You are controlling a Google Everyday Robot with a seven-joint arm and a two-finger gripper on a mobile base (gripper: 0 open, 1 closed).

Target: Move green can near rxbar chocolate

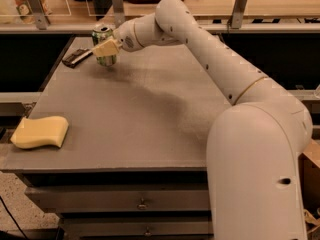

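The green can is upright at the far left of the grey table, with its silver top showing. My gripper reaches in from the right and is shut on the can, one pale finger lying across its front. The rxbar chocolate, a flat dark bar with lighter edges, lies just left of the can, a short gap away. I cannot tell whether the can's base touches the table.
A yellow sponge lies near the table's front left edge. A rail with metal posts runs behind the table's far edge. My arm crosses the table's right side. Drawers sit under the table front.
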